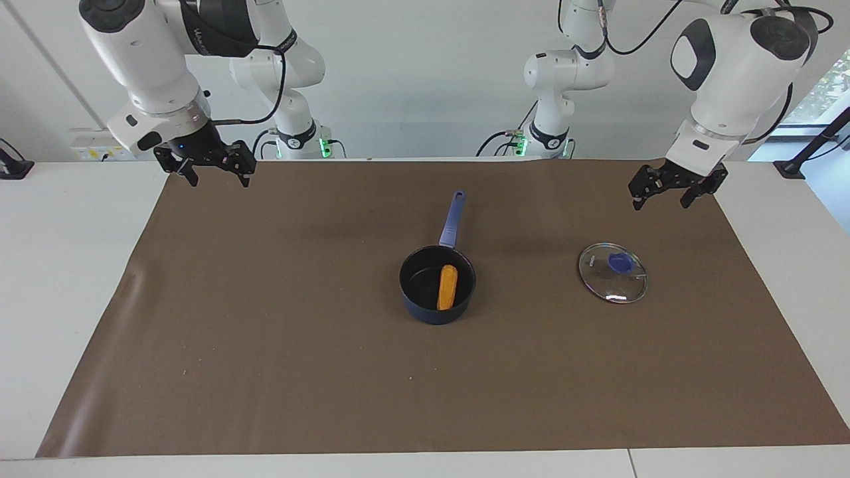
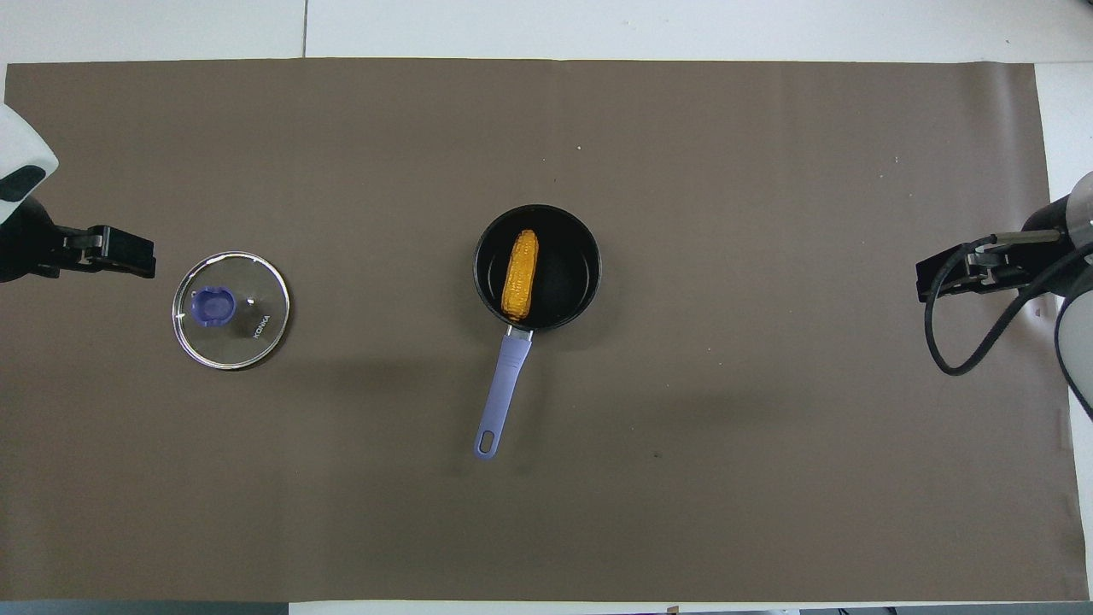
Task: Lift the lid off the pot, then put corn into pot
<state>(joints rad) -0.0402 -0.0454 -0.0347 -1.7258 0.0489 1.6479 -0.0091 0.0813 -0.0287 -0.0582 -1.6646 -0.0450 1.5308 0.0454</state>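
The pot (image 1: 425,309) stands mid-mat with its lid off, its blue-purple handle (image 1: 452,219) pointing toward the robots. The corn (image 1: 447,287) lies inside it, as the overhead view (image 2: 521,273) also shows, within the pot's black inside (image 2: 570,272). The lid (image 1: 613,273) lies flat on the mat toward the left arm's end, knob up (image 2: 213,307). My left gripper (image 1: 661,198) is open and empty, raised above the mat by the lid. My right gripper (image 1: 219,176) is open and empty, raised over the middle of the mat's edge at the right arm's end.
A brown mat (image 1: 265,345) covers most of the white table (image 1: 66,265). Both grippers show at the side edges of the overhead view, the left gripper (image 2: 128,256) and the right gripper (image 2: 943,280).
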